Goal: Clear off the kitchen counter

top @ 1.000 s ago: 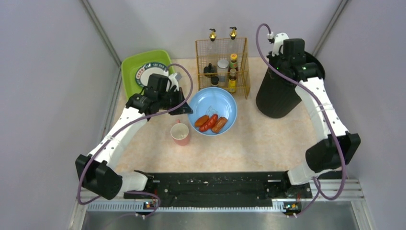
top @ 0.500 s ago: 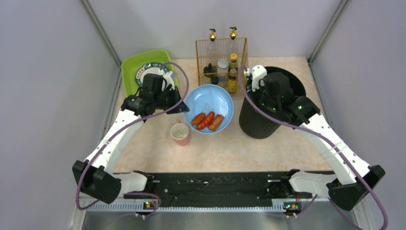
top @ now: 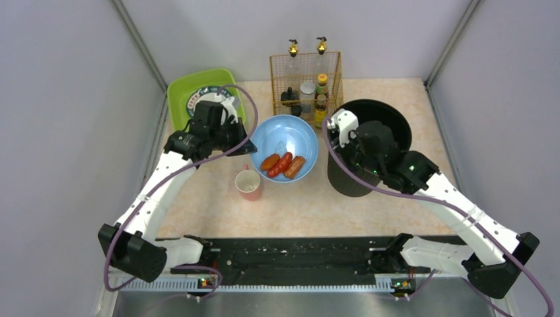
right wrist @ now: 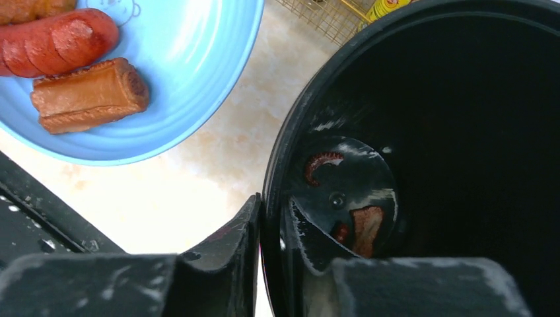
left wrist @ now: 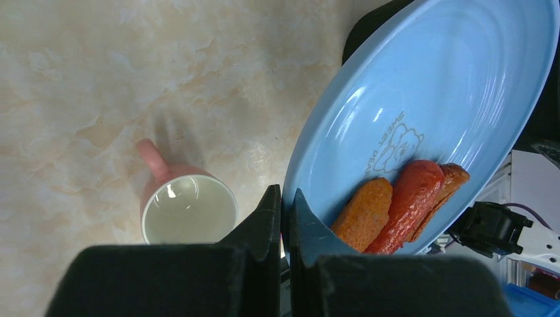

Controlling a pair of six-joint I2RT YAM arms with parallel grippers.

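Observation:
A blue plate (top: 290, 135) with three pieces of sausage and toast (top: 282, 164) is held tilted above the kitchen counter (top: 370, 205). My left gripper (top: 247, 146) is shut on its left rim, seen also in the left wrist view (left wrist: 285, 198). A black bin (top: 386, 115) stands right of the plate. My right gripper (top: 340, 155) is shut on the bin's near-left rim (right wrist: 272, 198), one finger inside, one outside. Food scraps lie at the bin's bottom (right wrist: 360, 221). A pink mug (top: 249, 183) stands on the counter below the plate.
A green tray (top: 181, 89) with a patterned plate sits at the back left. A wire rack (top: 305, 82) with bottles stands at the back centre. A black rail (top: 297, 254) runs along the near edge.
My right arm has dragged the black bin left and nearer, up beside the plate. My left gripper has shifted the blue plate slightly left and back.

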